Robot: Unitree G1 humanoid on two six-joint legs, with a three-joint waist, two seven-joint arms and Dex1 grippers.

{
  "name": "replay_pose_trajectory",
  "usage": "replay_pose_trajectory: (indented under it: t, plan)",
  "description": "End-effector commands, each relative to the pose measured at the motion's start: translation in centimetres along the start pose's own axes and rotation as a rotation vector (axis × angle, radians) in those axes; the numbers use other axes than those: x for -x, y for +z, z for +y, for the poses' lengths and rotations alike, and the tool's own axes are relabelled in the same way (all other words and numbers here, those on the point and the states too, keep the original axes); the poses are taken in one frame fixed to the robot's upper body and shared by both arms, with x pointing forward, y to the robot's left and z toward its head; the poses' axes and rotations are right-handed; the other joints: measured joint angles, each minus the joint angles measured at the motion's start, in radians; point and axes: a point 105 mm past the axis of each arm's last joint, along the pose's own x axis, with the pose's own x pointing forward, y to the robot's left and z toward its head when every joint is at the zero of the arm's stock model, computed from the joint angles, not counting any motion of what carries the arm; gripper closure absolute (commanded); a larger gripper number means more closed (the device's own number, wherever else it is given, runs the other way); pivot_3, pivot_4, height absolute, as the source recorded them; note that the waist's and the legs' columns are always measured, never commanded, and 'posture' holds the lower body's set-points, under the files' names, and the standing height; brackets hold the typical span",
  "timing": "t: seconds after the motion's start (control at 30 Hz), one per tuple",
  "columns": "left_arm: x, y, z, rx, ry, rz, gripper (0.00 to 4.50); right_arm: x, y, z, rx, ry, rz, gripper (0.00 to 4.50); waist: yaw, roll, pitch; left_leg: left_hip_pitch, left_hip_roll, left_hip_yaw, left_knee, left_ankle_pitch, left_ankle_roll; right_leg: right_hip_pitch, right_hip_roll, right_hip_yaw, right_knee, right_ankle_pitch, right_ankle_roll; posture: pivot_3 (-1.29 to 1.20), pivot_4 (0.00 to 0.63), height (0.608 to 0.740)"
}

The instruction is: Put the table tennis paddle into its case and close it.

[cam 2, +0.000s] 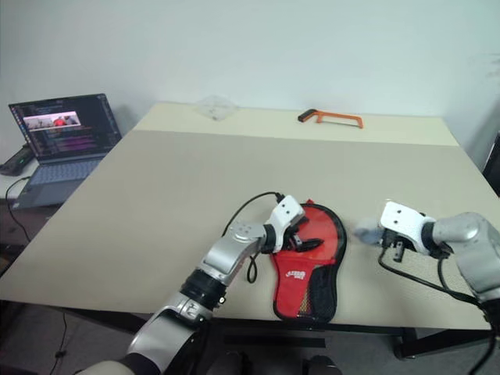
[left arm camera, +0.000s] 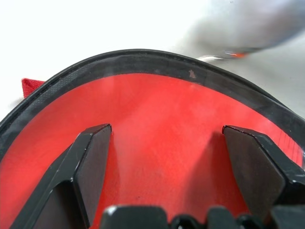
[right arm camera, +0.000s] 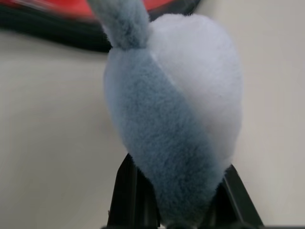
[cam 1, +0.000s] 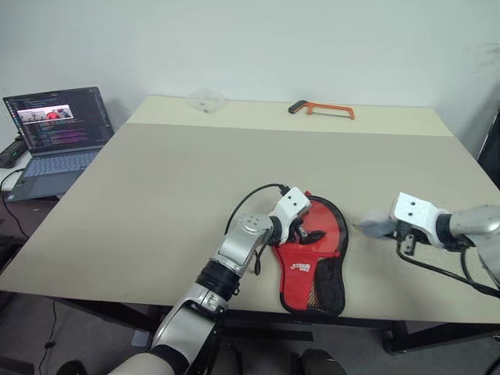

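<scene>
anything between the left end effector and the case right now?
Nothing visible. The left end effector sits open right over the red face of the case, with bare fabric between its fingers. The right end effector, off to the case's right, is shut on a grey-blue furry pouch, clear of the left one.

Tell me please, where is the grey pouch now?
The grey pouch is held in the right gripper, just above the table, to the right of the red case near the front edge.
</scene>
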Motion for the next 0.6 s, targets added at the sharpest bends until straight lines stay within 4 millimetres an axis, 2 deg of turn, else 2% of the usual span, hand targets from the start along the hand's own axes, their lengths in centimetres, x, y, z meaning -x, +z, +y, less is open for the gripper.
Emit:
replay_pose_trajectory:
  t: [0.03, 0.17, 0.33, 0.43, 0.6]
  plan:
    - [-0.9, -2.6, -1.3, 0.024, -0.054, 0.102, 0.43, 1.5, 1.2, 3.0, 0.07, 0.167, -0.04, 4.11, 0.002, 0.0, 0.0, 0.0, 0.0, 0.0, 0.0, 0.0, 0.0, 0.0, 0.0, 0.0, 0.0, 0.0, 0.0, 0.0, 0.15, 0.74]
    - [-1.5, -1.8, -1.8, 0.01, -0.077, 0.091, 0.43, 2.5, 2.5, 7.1, 0.083, 0.363, -0.128, 4.12, 0.0, 0.0, 0.0, 0.0, -0.001, 0.0, 0.001, 0.0, 0.0, 0.001, -0.001, 0.0, 0.0, 0.0, 0.001, 0.0, 0.15, 0.74]
    - [-1.9, -1.8, -1.7, -0.011, -0.083, 0.108, 0.43, 4.1, 3.7, 12.7, 0.126, 0.619, -0.174, 4.12, 0.006, -0.001, 0.0, 0.0, -0.008, -0.003, -0.001, 0.0, 0.0, 0.003, -0.007, -0.002, -0.001, -0.004, 0.004, 0.0, 0.15, 0.74]
    - [-2.0, -2.0, -1.6, -0.021, -0.088, 0.119, 0.43, 4.2, 4.1, 16.0, 0.144, 0.734, -0.192, 4.13, 0.009, -0.002, 0.001, -0.001, -0.013, -0.005, -0.001, -0.001, 0.001, 0.005, -0.012, -0.003, -0.002, -0.007, 0.006, 0.0, 0.15, 0.74]
    - [-2.0, -2.0, -1.4, -0.028, -0.086, 0.126, 0.43, 3.1, 4.4, 18.7, 0.142, 0.789, -0.216, 4.14, 0.001, -0.005, 0.001, 0.001, -0.014, -0.008, 0.0, -0.002, 0.0, 0.009, -0.013, -0.005, -0.004, -0.006, 0.007, 0.0, 0.15, 0.74]
